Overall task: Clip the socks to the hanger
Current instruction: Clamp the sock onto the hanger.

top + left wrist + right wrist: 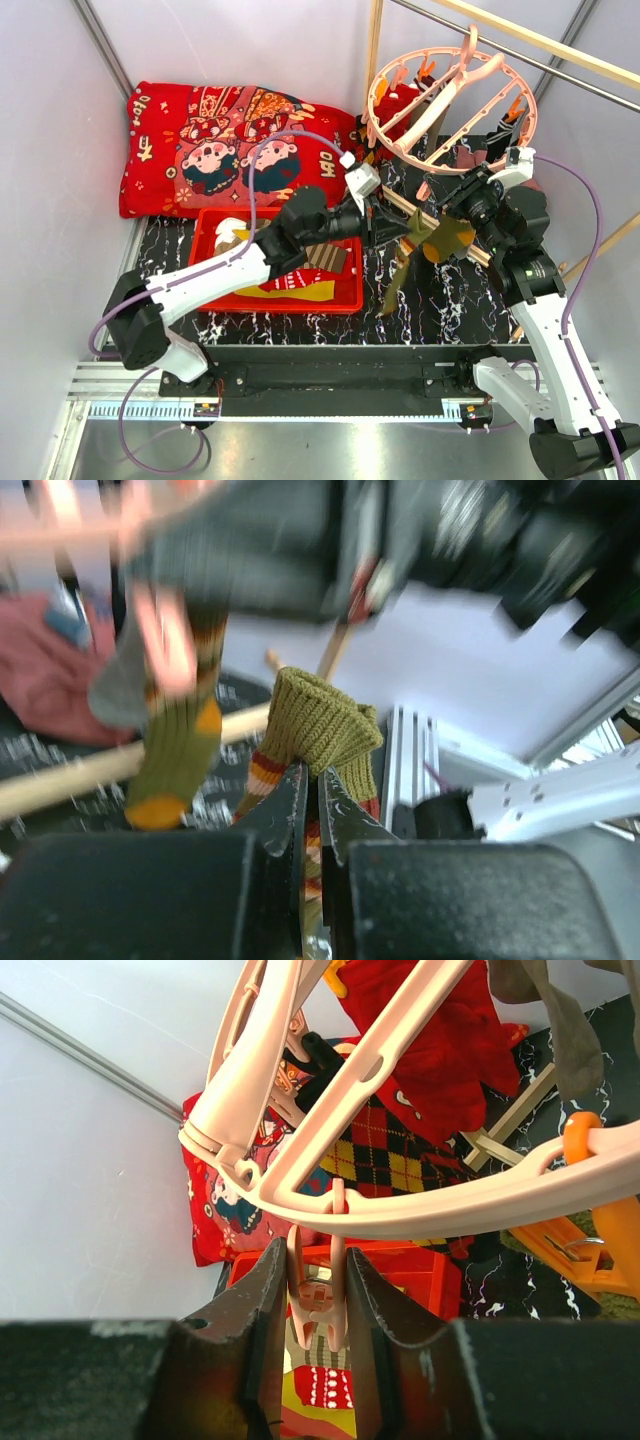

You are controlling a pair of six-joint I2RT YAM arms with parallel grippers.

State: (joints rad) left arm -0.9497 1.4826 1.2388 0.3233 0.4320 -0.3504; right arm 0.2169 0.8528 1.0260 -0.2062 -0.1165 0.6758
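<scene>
Left gripper (pixel 311 776) clamps an olive sock (pixel 320 720) by its cuff, right of the red tray (pixel 280 305). Right gripper (pixel 314 1254) squeezes a pink clip (pixel 317 1306) hanging under the hanger (pixel 400 1216).

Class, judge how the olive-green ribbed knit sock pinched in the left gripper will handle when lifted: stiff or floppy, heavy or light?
Probably floppy: the olive-green ribbed knit sock bunches and folds over above the left gripper. Likely light: a narrow pinch at the cuff seems to carry it. The ribbed knit probably grips rather than slips.
</scene>
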